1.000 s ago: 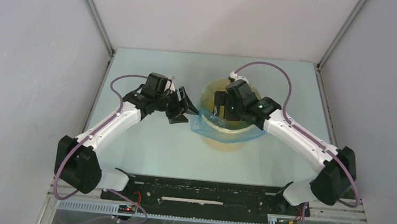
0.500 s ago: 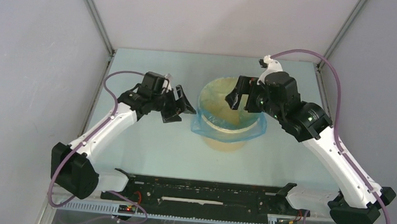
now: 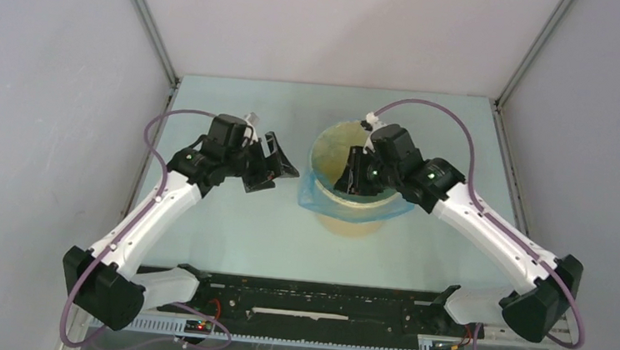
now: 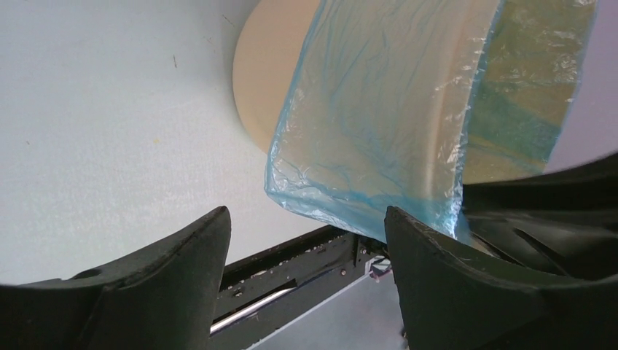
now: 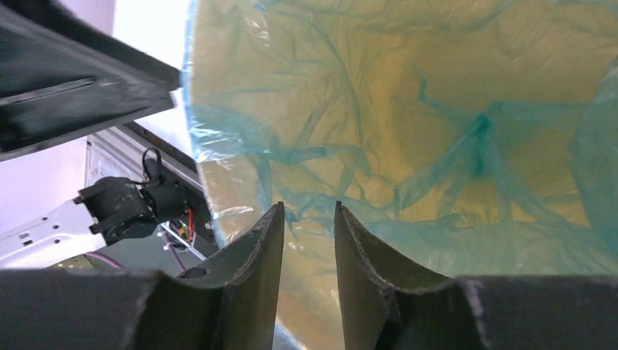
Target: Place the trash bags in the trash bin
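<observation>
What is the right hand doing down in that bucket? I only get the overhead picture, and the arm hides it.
Observer: Its wrist camera shows the right hand with its fingers a narrow gap apart. Nothing shows between them, and the blue bag lies beyond.
Visitor: Is the bag pushed well inside?
Observer: The film lies crinkled over the inner wall, and its creases run together at one point deep inside.
Visitor: And the left hand?
Observer: Its camera shows the left hand wide open and empty, facing the bin. The bag's edge hangs down over the bin's outer wall.
</observation>
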